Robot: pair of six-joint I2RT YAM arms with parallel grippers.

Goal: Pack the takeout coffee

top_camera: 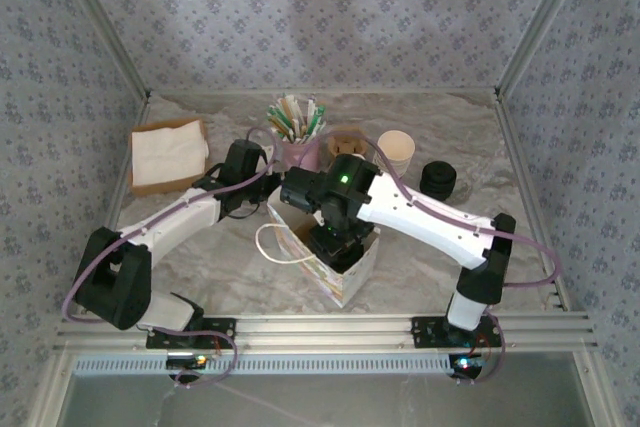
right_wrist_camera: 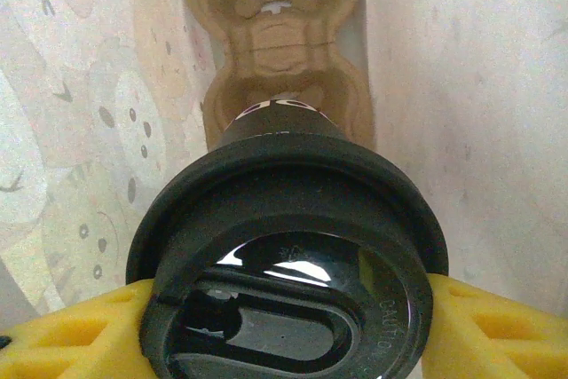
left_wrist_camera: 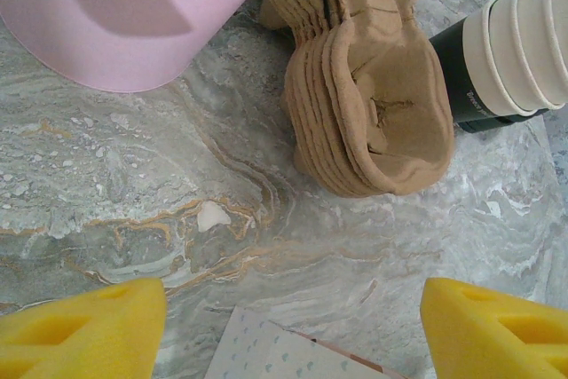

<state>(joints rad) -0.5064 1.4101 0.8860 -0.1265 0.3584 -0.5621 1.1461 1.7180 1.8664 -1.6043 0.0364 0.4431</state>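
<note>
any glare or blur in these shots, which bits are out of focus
Right wrist: white glare patches on the black lid of the takeout coffee. Left wrist: the pink holder, close to the lens, has a crisp edge, and the marble table and the pulp carrier stack look sharp. Top external: even light, with a faint shadow on the back wall.

Robot booth dressed as a coffee stand
Wallpapered panels (top_camera: 320, 17) in metal framing (top_camera: 330, 325) enclose a marbled desk (top_camera: 500, 162) bearing paper cups (top_camera: 397, 152).

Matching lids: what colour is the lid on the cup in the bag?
Glossy black lid; right wrist view shows it best.
</note>
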